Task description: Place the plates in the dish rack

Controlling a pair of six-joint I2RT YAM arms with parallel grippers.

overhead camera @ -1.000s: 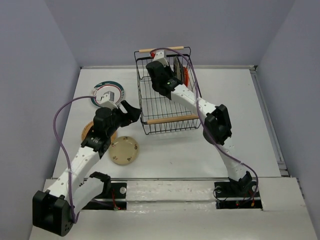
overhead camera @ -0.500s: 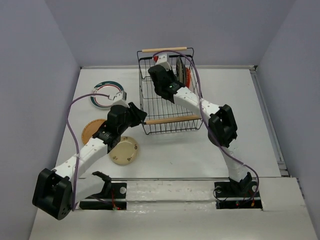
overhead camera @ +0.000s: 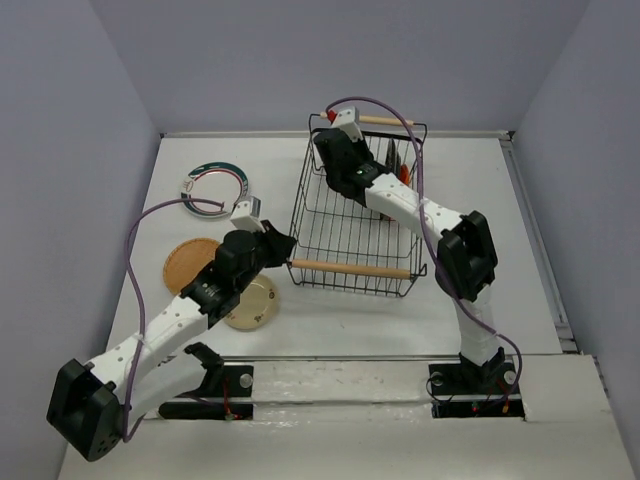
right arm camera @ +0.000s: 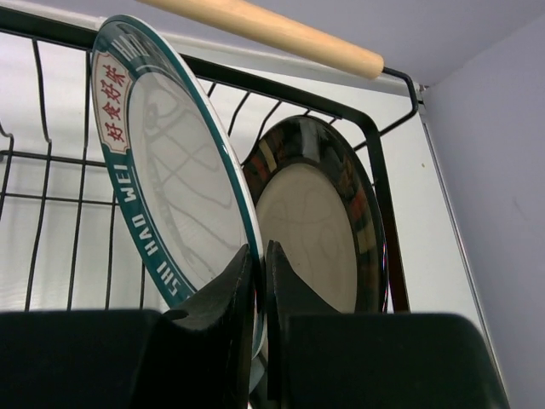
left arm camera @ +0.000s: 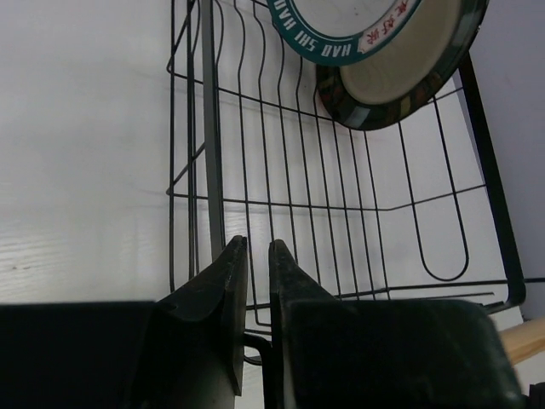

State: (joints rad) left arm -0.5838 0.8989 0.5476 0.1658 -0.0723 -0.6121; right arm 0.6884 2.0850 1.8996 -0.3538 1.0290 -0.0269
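- Black wire dish rack, centre frame, skewed; could slide under arm pushes.
- Left gripper: jaws nearly together at rack's corner wire; grip undeterminable, may slip.
- Right gripper pinches teal-rimmed plate, centre; could strike black-rimmed plate behind.

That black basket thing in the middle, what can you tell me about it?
The dish rack is a rectangular basket of thin black wire with two pale wooden bar handles, near and far. It sits askew on the white table. A teal-rimmed plate and a black-rimmed plate stand on edge inside. The right gripper pinches the teal-rimmed plate; the left gripper seems to pinch a wire at its near left corner.
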